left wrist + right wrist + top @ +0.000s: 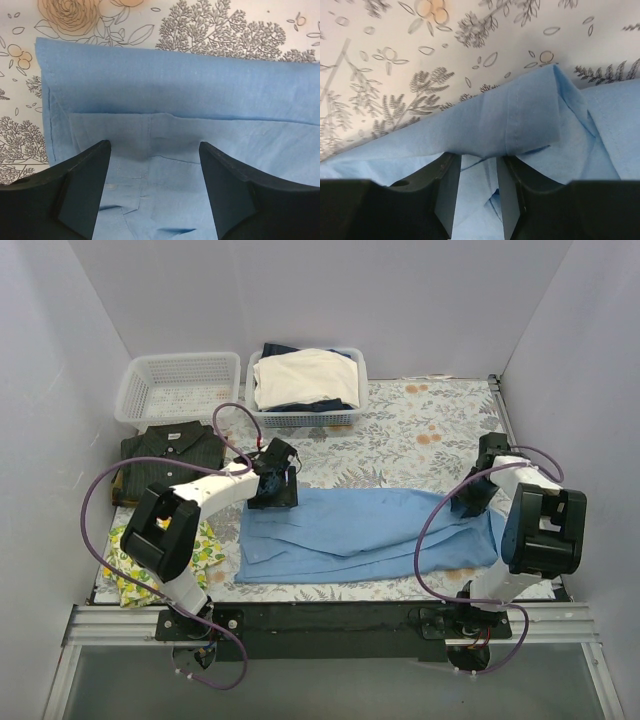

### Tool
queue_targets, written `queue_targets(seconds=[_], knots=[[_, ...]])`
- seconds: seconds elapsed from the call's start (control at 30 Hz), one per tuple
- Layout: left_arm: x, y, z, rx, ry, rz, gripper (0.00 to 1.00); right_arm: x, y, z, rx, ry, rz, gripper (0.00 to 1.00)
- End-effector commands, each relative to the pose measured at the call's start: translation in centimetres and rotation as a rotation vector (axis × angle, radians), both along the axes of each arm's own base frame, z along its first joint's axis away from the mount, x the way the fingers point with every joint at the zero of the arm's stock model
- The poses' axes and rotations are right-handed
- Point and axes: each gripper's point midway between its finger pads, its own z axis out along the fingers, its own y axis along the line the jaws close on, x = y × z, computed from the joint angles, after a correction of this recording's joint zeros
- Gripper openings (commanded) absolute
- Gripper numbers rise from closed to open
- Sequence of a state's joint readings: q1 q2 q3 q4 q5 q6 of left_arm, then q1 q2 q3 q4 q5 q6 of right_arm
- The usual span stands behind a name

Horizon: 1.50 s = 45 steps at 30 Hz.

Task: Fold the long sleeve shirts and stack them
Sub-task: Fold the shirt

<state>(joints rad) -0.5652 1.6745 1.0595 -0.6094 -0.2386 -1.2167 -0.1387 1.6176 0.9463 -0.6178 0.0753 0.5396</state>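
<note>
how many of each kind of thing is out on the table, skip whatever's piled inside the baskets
shirts: 3 (light blue shirt, dark shirt, brown-yellow shirt under the dark one)
baskets: 2 (left basket, right basket)
lemon-print cloth: 1
total: 6

Left gripper (155, 152) hangs with jaws wide apart over the folded blue shirt (175, 90), lying on floral cloth (230, 30)
</note>
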Motion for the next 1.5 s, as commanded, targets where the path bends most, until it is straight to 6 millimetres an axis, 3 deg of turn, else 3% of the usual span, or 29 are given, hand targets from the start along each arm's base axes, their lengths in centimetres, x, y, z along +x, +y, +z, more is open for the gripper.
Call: queue_targets(seconds=[0.0,0.03,0.07,0.17,0.27,0.33,0.37,0.4,0.43,0.47,0.5,0.53,0.6,0.67,0.9,0.93,0.97,1.03,1.07,1.17,1.2,1.23,1.3,1.37,1.4,1.47], knots=[[0.6,-2.3,3.9,-0.107,-0.074,-0.132,0.72,4.5,-0.9,5.7,-0.023,-0.212,-0.016,0.43],[0.4,-3.6,5.5,-0.156,-0.112,-0.19,0.73,4.9,-0.9,7.0,-0.028,-0.25,-0.009,0.43],[0.3,-4.5,6.4,-0.169,-0.14,-0.245,0.75,5.5,-1.0,9.6,-0.041,-0.33,-0.006,0.45],[-1.0,-8.5,9.1,-0.24,-0.223,-0.413,0.78,5.5,-1.4,13.5,-0.081,-0.436,-0.001,0.46],[-3.2,-14.1,10.7,-0.363,-0.261,-0.607,0.8,4.3,-1.8,15.6,-0.117,-0.482,-0.02,0.47],[-4.6,-18.1,12.0,-0.433,-0.292,-0.739,0.8,3.4,-1.8,15.9,-0.123,-0.483,-0.032,0.47],[-4.9,-19.6,11.2,-0.441,-0.274,-0.774,0.8,3.0,-2.0,16.5,-0.14,-0.501,-0.042,0.47],[-6.5,-21.7,11.0,-0.475,-0.256,-0.867,0.8,2.6,-2.2,16.7,-0.152,-0.502,-0.049,0.47],[-6.5,-23.7,12.1,-0.506,-0.292,-0.904,0.8,2.2,-2.4,17.0,-0.161,-0.498,-0.065,0.48],[-6.8,-24.8,11.9,-0.513,-0.293,-0.934,0.8,1.8,-2.8,17.6,-0.184,-0.515,-0.08,0.48],[-7.8,-26.4,9.8,-0.512,-0.247,-0.985,0.8,1.5,-2.9,17.9,-0.191,-0.519,-0.092,0.48],[-7.5,-28.0,10.7,-0.531,-0.286,-1.018,0.79,1.2,-2.9,18.1,-0.19,-0.519,-0.109,0.48],[-7.8,-29.9,8.7,-0.532,-0.259,-1.057,0.79,0.8,-2.7,18.8,-0.182,-0.538,-0.117,0.48],[-7.5,-31.5,8.7,-0.551,-0.27,-1.091,0.79,0.4,-2.4,18.9,-0.165,-0.536,-0.121,0.48],[-7.5,-33.8,4.9,-0.556,-0.19,-1.127,0.79,-0.8,-2.5,19.3,-0.171,-0.531,-0.141,0.48],[-7.4,-33.7,4.1,-0.543,-0.175,-1.116,0.79,-0.9,-2.3,19.1,-0.163,-0.527,-0.137,0.48],[-7.0,-33.5,2.0,-0.506,-0.145,-1.085,0.79,-0.9,-2.2,19.1,-0.157,-0.528,-0.137,0.48],[-5.7,-33.3,0.4,-0.442,-0.138,-1.02,0.79,-1.1,-2.1,18.7,-0.15,-0.522,-0.139,0.48],[-4.2,-32.8,-1.5,-0.362,-0.147,-0.953,0.79,-1.2,-2.1,18.7,-0.154,-0.523,-0.141,0.48],[-1.4,-32.6,-2.6,-0.274,-0.178,-0.844,0.8,-1.4,-2.2,18.4,-0.157,-0.518,-0.146,0.48],[-0.1,-31.9,-4.5,-0.228,-0.167,-0.786,0.8,-1.4,-2.2,18.3,-0.156,-0.515,-0.146,0.48],[1.4,-32.3,-3.6,-0.224,-0.191,-0.75,0.8,-1.4,-2.1,18.3,-0.153,-0.514,-0.143,0.48],[4.4,-31.1,-5.2,-0.172,-0.194,-0.651,0.8,-1.4,-2.1,18.3,-0.154,-0.515,-0.144,0.48],[7.4,-31.1,-4.0,-0.19,-0.22,-0.545,0.8,-1.3,-2.2,18.2,-0.159,-0.51,-0.143,0.48],[9.3,-30.0,-5.2,-0.191,-0.201,-0.501,0.8,-1.2,-2.3,18.1,-0.164,-0.51,-0.134,0.48],[12.0,-30.6,-3.1,-0.269,-0.232,-0.452,0.81,-0.9,-2.2,17.9,-0.16,-0.504,-0.123,0.48]])
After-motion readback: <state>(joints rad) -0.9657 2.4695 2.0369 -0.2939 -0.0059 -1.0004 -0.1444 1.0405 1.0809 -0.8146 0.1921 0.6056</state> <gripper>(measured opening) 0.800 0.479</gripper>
